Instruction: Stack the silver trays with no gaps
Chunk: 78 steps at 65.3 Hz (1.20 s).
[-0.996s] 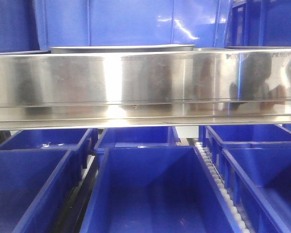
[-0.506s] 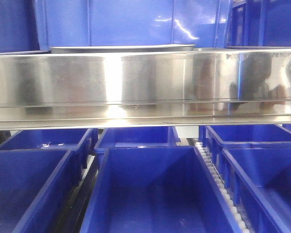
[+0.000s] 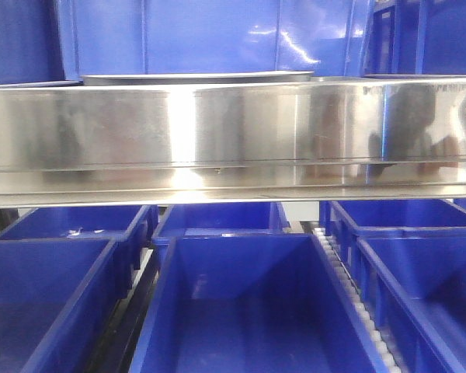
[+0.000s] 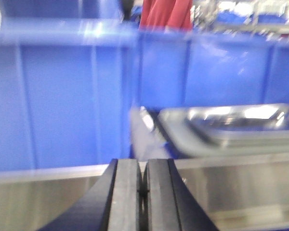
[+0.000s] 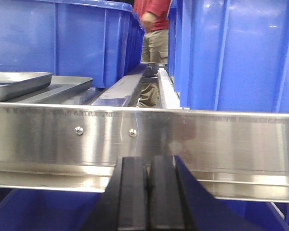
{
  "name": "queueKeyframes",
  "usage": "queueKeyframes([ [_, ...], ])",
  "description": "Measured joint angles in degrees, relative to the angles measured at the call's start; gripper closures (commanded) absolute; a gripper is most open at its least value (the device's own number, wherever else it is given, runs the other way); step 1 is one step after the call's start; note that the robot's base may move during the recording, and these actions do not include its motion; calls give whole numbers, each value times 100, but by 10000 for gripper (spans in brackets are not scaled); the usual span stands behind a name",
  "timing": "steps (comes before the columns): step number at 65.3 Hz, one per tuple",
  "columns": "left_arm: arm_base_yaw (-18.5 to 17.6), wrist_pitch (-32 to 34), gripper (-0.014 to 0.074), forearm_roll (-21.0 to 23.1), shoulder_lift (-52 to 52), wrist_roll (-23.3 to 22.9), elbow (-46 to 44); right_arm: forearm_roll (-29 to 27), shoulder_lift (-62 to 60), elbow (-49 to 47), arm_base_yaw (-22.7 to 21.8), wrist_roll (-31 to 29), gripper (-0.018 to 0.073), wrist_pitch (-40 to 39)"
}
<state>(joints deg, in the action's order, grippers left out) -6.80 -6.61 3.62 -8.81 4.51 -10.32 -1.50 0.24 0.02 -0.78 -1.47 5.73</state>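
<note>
Steel rail fronting, seemingly, blue bins

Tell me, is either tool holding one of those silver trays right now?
No, nothing is held. The left tool and the right tool are both shut on nothing, short of the steel rail. The silver trays sit untouched on the shelf beyond it.

Silver trays and blue bins rest on the steel shelf.

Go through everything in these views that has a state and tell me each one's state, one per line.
Left pincer: shut, holding nothing.
Right pincer: shut, holding nothing.
Silver trays: one resting in another on the shelf, ungripped.
Front blue bin: open-topped, nothing visible inside.
Steel rail: fixed with screws.
</note>
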Motion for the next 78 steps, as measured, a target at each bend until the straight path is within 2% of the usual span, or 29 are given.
queueKeyframes([
  [10, 266, 46, 603, 0, 531, 11, 537, 0, 0, 0, 0, 0, 639, 0],
  [19, 418, 121, 603, -159, 828, -248, 962, 0, 0, 0, -3, 10, 639, -11],
  [23, 417, 190, 603, -330, 837, -451, 1017, 0, 0, 0, -3, 10, 639, -20],
  [34, 439, 255, 603, -600, 850, -568, 1030, 0, -3, 0, -3, 10, 639, -20],
  [78, 443, 258, 603, -632, 850, -598, 1040, 0, -3, 0, -3, 10, 639, -20],
])
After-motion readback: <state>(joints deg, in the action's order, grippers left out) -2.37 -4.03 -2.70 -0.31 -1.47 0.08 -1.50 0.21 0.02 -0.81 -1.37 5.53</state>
